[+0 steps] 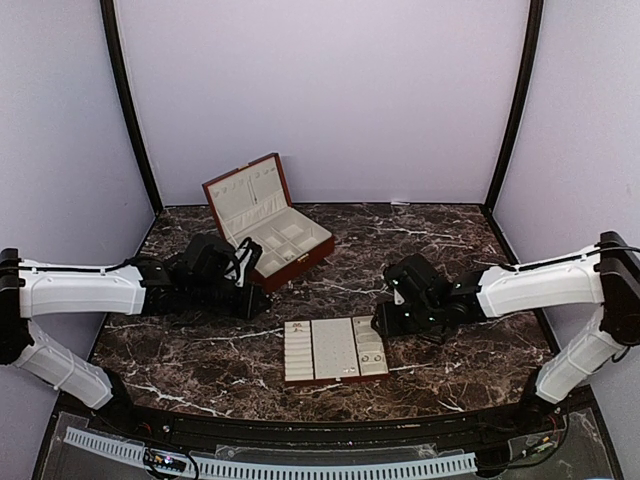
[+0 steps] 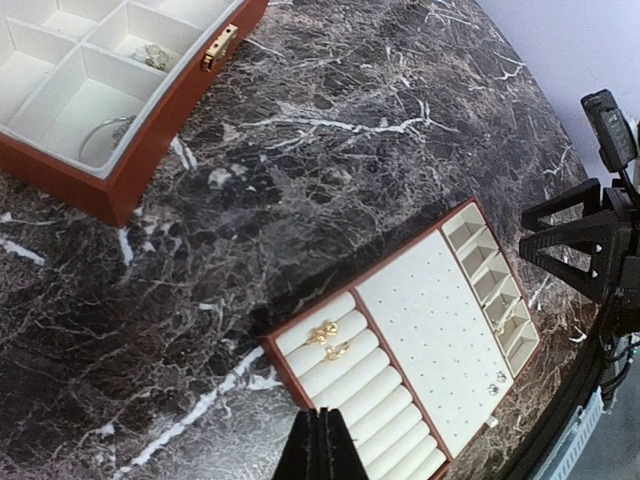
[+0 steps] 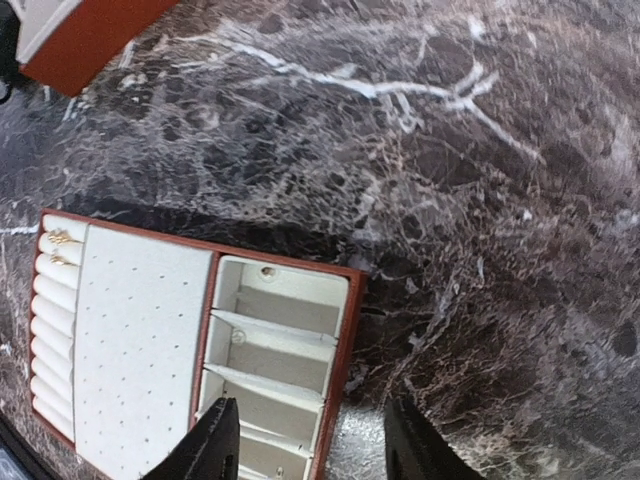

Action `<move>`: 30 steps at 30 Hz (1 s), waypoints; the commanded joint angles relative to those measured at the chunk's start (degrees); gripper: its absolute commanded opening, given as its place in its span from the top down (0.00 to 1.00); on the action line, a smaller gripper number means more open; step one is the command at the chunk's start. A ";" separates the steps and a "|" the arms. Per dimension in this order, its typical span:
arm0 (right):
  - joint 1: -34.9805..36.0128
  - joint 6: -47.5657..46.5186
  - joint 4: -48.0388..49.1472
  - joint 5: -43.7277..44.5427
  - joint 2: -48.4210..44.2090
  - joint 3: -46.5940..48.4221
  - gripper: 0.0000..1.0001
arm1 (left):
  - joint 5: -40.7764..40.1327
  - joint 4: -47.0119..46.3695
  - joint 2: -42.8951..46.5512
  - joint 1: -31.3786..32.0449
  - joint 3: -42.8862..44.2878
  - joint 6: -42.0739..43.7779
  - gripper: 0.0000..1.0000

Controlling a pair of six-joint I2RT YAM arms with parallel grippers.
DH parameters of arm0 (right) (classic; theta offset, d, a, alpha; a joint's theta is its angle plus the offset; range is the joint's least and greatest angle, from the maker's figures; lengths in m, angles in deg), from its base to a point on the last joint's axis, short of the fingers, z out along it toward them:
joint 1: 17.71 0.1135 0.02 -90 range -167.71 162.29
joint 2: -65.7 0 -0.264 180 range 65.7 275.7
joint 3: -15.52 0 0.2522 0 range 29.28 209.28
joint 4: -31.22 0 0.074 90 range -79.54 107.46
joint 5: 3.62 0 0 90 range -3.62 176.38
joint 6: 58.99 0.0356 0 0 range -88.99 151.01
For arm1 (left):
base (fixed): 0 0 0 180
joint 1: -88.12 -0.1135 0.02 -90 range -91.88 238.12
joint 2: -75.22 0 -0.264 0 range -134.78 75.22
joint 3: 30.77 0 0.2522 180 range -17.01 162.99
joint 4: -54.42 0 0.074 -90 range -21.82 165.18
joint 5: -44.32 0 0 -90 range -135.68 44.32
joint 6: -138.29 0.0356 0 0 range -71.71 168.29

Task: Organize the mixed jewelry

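Left wrist view: two small gold rings [image 2: 322,335] sit lower centre on the rolls of a flat cream-lined tray [image 2: 420,300]. The left gripper [image 2: 315,445] has its jaws together just below. The right gripper [image 3: 312,440] has its jaws apart above the tray.

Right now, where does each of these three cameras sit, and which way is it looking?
Top external: above and behind the arms, looking down on the marble table, wooden box and jewelry tray; both arms show.
Left wrist: on the left arm, facing across the table toward the tray; its shut left hand shows at bottom.
Right wrist: on the right arm, looking down at the tray's compartment end; its open right hand shows.
All three share the tray.
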 commanded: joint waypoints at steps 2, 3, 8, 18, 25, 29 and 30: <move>0.38 -1.11 1.23 -1.43 -6.48 1.99 0.43 | 7.65 -1.24 -1.87 0.43 3.52 -4.20 1.00; 0.38 -1.70 2.11 -3.63 -6.75 2.26 0.43 | 8.31 -1.03 -2.35 0.62 3.81 -4.85 1.00; 1.62 -0.71 5.83 -12.02 -4.01 5.26 0.45 | 8.22 -0.32 -4.32 2.35 5.01 -7.33 1.00; 6.75 2.71 11.82 -17.25 4.02 11.01 0.58 | 5.28 0.77 -7.22 5.87 7.09 -7.89 1.00; 8.41 1.54 12.50 -19.23 9.66 14.61 0.61 | 5.77 0.99 -8.51 6.92 8.26 -6.98 1.00; 8.72 0.99 12.66 -20.03 10.77 15.76 0.63 | 5.59 0.97 -8.81 7.39 8.37 -7.01 1.00; 8.77 0.84 12.58 -20.24 10.84 15.87 0.63 | 5.50 0.95 -8.86 7.47 8.33 -7.08 1.00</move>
